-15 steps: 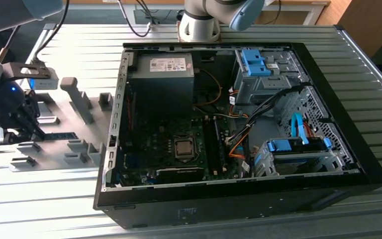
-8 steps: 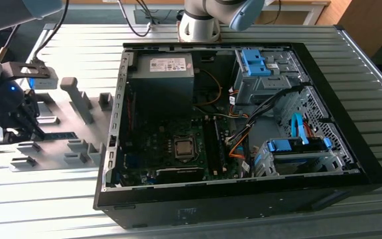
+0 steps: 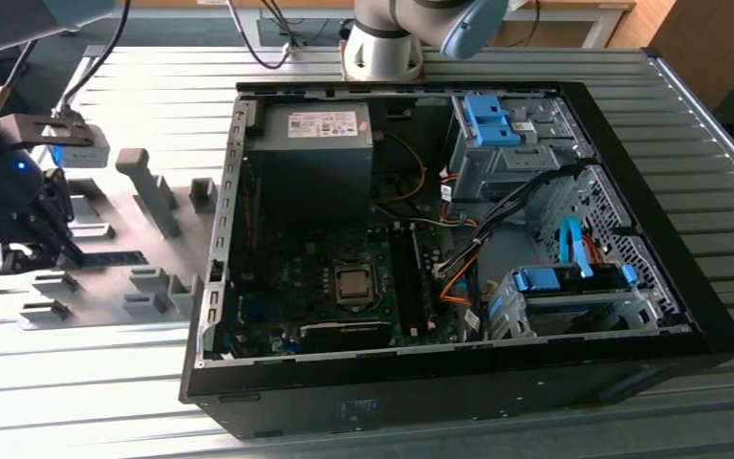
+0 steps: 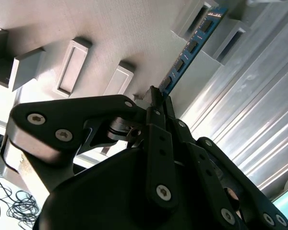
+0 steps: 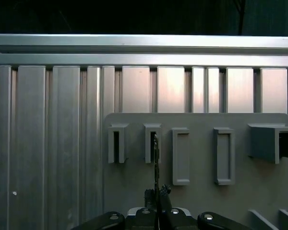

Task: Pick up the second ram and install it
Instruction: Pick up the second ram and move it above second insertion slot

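The second ram (image 4: pixel 191 47) is a thin blue-green stick with dark chips. It is held on edge above the grey holder blocks (image 4: pixel 229 36) on the fixture plate (image 3: pixel 106 215), at the exterior view's left. My gripper (image 4: pixel 158 97) is shut on the stick's near end. In the first wrist view the ram (image 5: pixel 156 160) shows edge-on, running from the fingertips (image 5: pixel 149 194) out over a slotted block (image 5: pixel 148 143). In the exterior view the gripper (image 3: pixel 58 254) hangs low over the plate with the ram (image 3: pixel 115 256) stretching from it toward the computer case.
The open black computer case (image 3: pixel 469 382) lies at the exterior view's right, its motherboard (image 3: pixel 303 282) facing up with long black slots (image 3: pixel 405 273) beside the processor socket. Several other grey blocks (image 3: pixel 150 191) rise from the plate. Ribbed metal table (image 3: pixel 99 382) lies all around.
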You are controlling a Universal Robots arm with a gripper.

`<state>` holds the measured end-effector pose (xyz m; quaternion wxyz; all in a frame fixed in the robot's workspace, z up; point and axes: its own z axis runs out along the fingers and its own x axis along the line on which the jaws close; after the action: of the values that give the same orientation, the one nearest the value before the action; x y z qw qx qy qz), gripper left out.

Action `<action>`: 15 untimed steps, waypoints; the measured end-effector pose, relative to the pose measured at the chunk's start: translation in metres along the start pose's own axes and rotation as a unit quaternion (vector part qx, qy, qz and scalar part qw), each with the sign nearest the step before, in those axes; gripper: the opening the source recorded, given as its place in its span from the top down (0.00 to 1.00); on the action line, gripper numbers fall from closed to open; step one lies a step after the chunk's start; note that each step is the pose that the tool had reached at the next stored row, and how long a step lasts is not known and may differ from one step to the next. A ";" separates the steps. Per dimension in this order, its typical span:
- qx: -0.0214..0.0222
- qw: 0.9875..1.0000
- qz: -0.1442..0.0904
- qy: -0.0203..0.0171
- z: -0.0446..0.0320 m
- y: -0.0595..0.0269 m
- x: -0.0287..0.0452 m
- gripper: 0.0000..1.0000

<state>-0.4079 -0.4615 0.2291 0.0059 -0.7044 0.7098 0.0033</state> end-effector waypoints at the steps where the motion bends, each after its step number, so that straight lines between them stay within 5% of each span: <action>1: 0.000 1.000 0.000 0.000 -0.0008 0.0000 0.0000 0.86; 15: 0.000 1.000 0.000 0.000 -0.0105 0.0000 -0.0001 0.86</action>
<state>-0.4079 -0.4616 0.2396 0.0059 -0.7044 0.7098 0.0033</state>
